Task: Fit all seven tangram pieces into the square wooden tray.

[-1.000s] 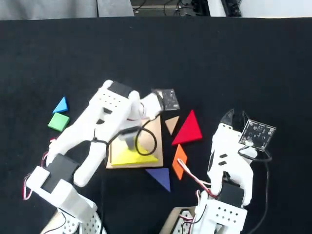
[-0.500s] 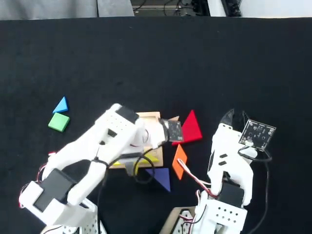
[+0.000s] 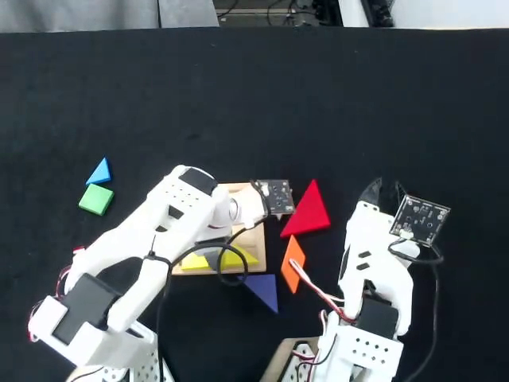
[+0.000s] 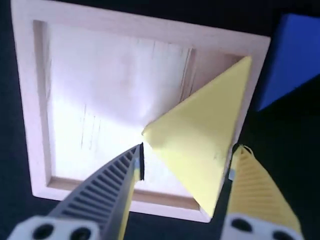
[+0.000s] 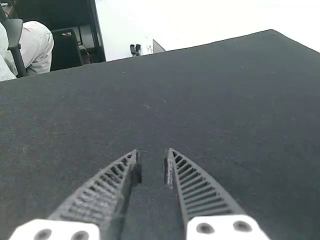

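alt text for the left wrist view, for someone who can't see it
A yellow triangle is at one side of a square wooden tray, with the pincer close over it. A blue piece sits outside the tray on the black table.

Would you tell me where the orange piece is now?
In the high view, the orange piece lies right of the wooden tray, between the red triangle and the dark blue triangle.

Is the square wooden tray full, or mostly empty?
Mostly empty. In the left wrist view the tray has one yellow triangle at one side; the rest of its floor is bare wood.
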